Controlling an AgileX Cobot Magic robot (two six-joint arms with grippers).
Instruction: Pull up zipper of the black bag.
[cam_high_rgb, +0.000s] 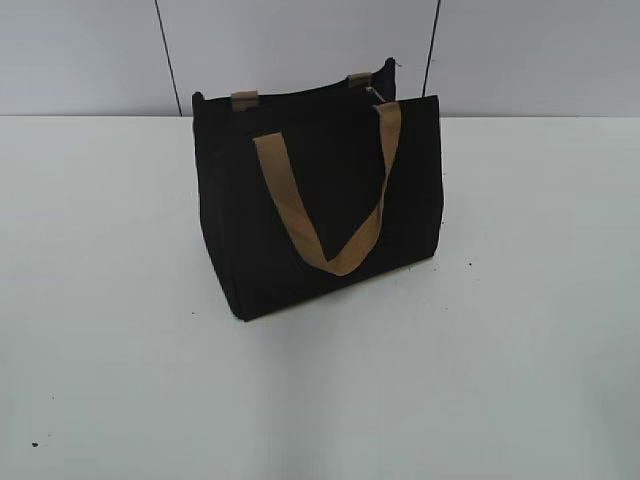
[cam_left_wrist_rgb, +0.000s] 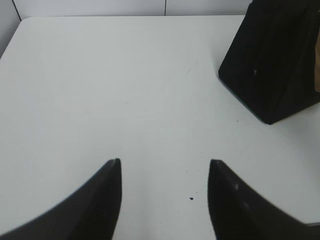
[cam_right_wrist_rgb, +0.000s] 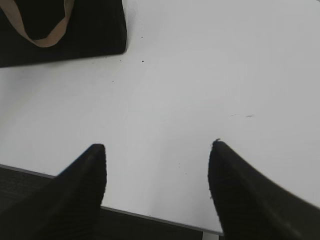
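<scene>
The black bag (cam_high_rgb: 320, 200) stands upright near the middle of the white table (cam_high_rgb: 120, 300), its tan strap handle (cam_high_rgb: 335, 255) hanging in a V on the near side. A small silvery zipper pull (cam_high_rgb: 370, 92) shows at the top edge near the right; the zip line itself is hard to make out. The bag's corner shows in the left wrist view (cam_left_wrist_rgb: 272, 60) and in the right wrist view (cam_right_wrist_rgb: 85, 30). My left gripper (cam_left_wrist_rgb: 165, 162) is open and empty over bare table, left of the bag. My right gripper (cam_right_wrist_rgb: 157, 146) is open and empty near the table's front edge. Neither arm shows in the exterior view.
A white wall with dark seams (cam_high_rgb: 165, 50) stands behind the table. The table's front edge (cam_right_wrist_rgb: 150, 216) lies just below the right gripper. Small dark specks (cam_left_wrist_rgb: 191, 198) dot the tabletop.
</scene>
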